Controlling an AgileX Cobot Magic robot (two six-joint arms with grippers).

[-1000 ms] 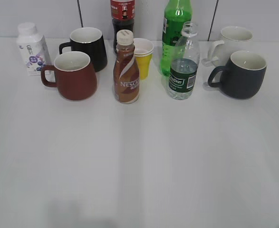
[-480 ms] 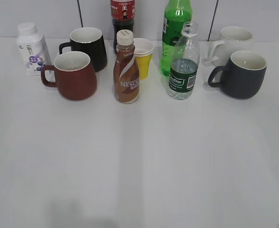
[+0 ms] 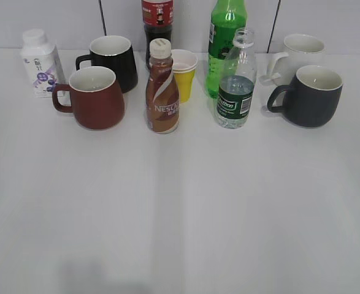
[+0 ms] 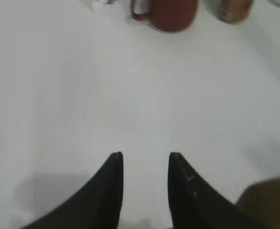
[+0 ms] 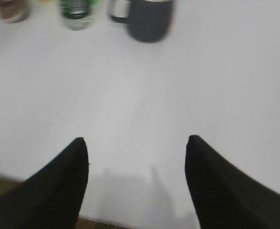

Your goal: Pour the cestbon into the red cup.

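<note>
The cestbon [image 3: 236,82], a clear capless bottle with a dark green label, stands upright at the back right of centre; its base shows at the top of the right wrist view [image 5: 75,13]. The red cup [image 3: 95,97] stands upright at the back left, handle to the left, and shows at the top of the left wrist view [image 4: 168,14]. My left gripper [image 4: 145,155] is open and empty over bare table, far from the cup. My right gripper [image 5: 136,139] is wide open and empty, far from the bottle. Neither gripper shows in the exterior view.
In the back row stand a brown Nescafe bottle [image 3: 162,89], a yellow cup [image 3: 184,75], a tall green bottle [image 3: 225,40], a black mug [image 3: 113,61], a dark grey mug [image 3: 311,95], a white mug [image 3: 299,52], a white milk bottle [image 3: 40,64] and a dark cola bottle [image 3: 157,21].
</note>
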